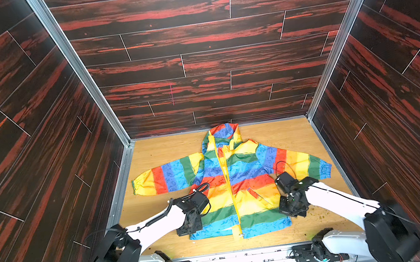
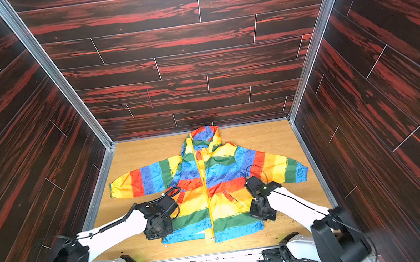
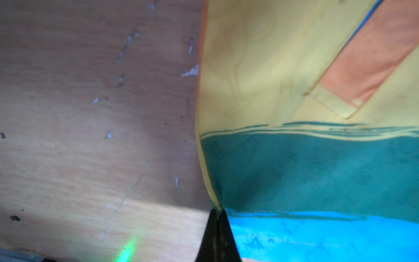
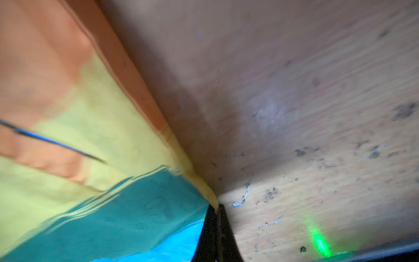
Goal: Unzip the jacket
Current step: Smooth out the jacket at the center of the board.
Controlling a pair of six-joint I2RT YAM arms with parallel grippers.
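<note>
Striped jacket (image 2: 219, 191) zipped, flat on tabletop (image 2: 273, 139), sleeves (image 2: 143, 180) spread, left hand (image 2: 161, 233) and right hand (image 2: 265, 215) at its side edges

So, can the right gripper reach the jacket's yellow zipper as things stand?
Probably, after letting go: the right gripper is shut on the jacket at its side edge, and the zipper lies uncovered.

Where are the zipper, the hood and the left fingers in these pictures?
zipper (image 1: 228, 184): in a top view, midway down the yellow strip on the jacket (image 1: 256, 217) front.
hood (image 1: 224, 132): in a top view, its blue patch.
left fingers (image 3: 210, 238): left wrist view, one black finger, pinching the jacket's edge.
</note>
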